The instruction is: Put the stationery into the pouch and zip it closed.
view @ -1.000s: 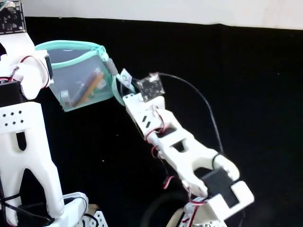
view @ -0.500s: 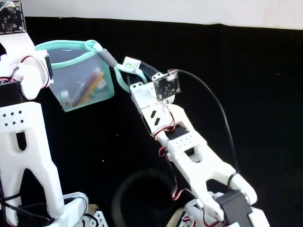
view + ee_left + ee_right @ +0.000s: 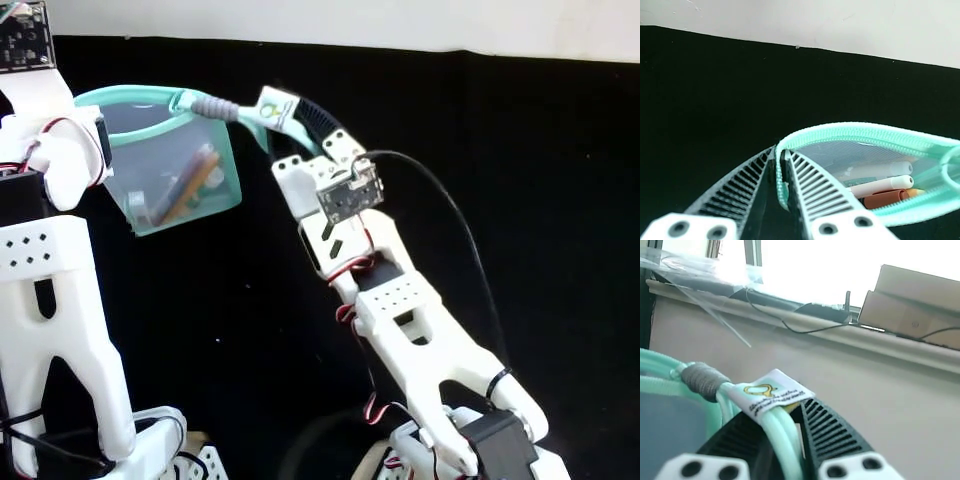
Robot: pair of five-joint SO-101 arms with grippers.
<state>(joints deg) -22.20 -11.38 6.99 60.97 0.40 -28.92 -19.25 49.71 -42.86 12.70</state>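
Note:
A translucent mint pouch [image 3: 170, 170] hangs in the air above the black table, its mouth open. Inside it lie several pens [image 3: 190, 185], also seen as white and brown pens [image 3: 880, 186] in the left wrist view. My left gripper [image 3: 782, 175] is shut on the pouch's rim [image 3: 840, 132] at its narrow end. My right gripper [image 3: 290, 115] is shut on the pouch's mint cord loop [image 3: 782, 432], just behind a white tag [image 3: 772, 392] and a grey wrap [image 3: 702, 380]. The cord runs level from the pouch's upper right corner.
Black cloth [image 3: 500, 200] covers the table up to a pale wall [image 3: 400, 25] at the back. The left arm's white body [image 3: 50, 290] stands at the left edge. A black cable [image 3: 450, 220] arcs over the right arm. Dark ring shape on the cloth [image 3: 320, 440].
My right gripper has risen and swung to the right with the cord, drawing the tag and grey wrap up level with the pouch's top. The left arm and pouch body stayed put.

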